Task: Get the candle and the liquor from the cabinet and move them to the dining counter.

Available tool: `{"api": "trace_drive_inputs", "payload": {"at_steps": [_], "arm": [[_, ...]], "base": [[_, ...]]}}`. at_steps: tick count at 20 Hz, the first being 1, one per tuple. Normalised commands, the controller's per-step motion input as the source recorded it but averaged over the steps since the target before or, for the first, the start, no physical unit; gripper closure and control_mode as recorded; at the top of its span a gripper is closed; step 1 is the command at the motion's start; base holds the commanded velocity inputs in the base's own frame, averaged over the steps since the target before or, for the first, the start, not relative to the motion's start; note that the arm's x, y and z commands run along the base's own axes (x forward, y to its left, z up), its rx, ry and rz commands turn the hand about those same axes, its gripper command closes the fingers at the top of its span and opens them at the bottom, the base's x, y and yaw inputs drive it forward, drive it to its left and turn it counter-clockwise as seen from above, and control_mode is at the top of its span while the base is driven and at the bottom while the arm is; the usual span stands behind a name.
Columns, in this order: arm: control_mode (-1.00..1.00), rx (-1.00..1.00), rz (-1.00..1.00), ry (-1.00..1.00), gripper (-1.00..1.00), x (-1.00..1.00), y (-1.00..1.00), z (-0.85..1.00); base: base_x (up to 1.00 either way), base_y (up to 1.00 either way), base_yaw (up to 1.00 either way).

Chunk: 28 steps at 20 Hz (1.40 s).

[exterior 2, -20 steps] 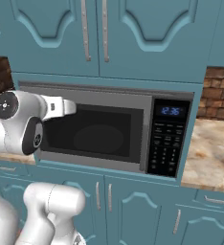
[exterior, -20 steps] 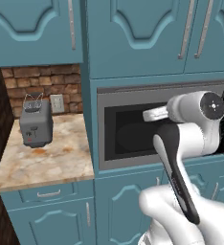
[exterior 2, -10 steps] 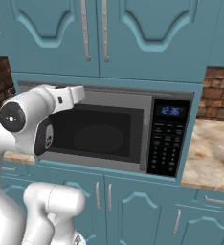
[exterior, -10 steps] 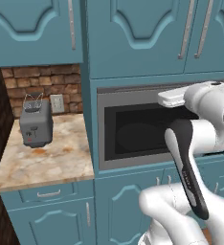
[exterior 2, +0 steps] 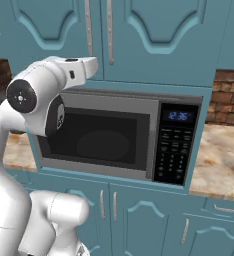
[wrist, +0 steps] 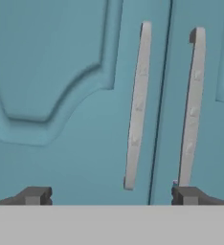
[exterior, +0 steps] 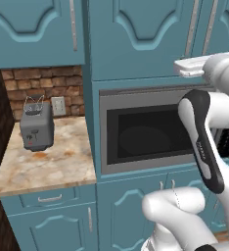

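Arm up vs. a sec ago; pincer [wrist: 109,196] spread wide, empty, now facing cabinet [wrist: 61,95] door handles [wrist: 137,105]. Doors shut, candle/liquor presumably inside. Next: grab handle.

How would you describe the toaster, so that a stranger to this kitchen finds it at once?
Start at the built-in microwave in the teal wall. To its left is a small marble counter before a brick wall; the toaster stands there, a grey box, unlike the flat wall outlet behind it.
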Motion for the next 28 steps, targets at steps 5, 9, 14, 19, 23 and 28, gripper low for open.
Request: {"api": "trace_drive_inputs", "payload": {"at_steps": [5,9,14,19,23,28], "arm": [[-1.00,0.02,0.00,-0.03,-1.00,0.07,0.00,0.45],[-1.00,0.00,0.00,-0.13,-1.00,0.00,0.00,0.05],[-1.00,0.00,0.00,-0.16,-1.00,0.00,0.00,0.00],[-1.00,0.00,0.00,-0.10,-1.00,0.03,0.00,0.00],[-1.00,0.01,0.00,-0.03,-1.00,0.16,0.00,0.00],[-1.00,0.00,0.00,-0.02,-1.00,0.23,-0.01,0.00]], "base": [[0.00,0.00,0.00],[0.00,0.00,0.00],[0.00,0.00,0.00],[0.00,0.00,0.00],[0.00,0.00,0.00],[0.00,0.00,0.00]]}}
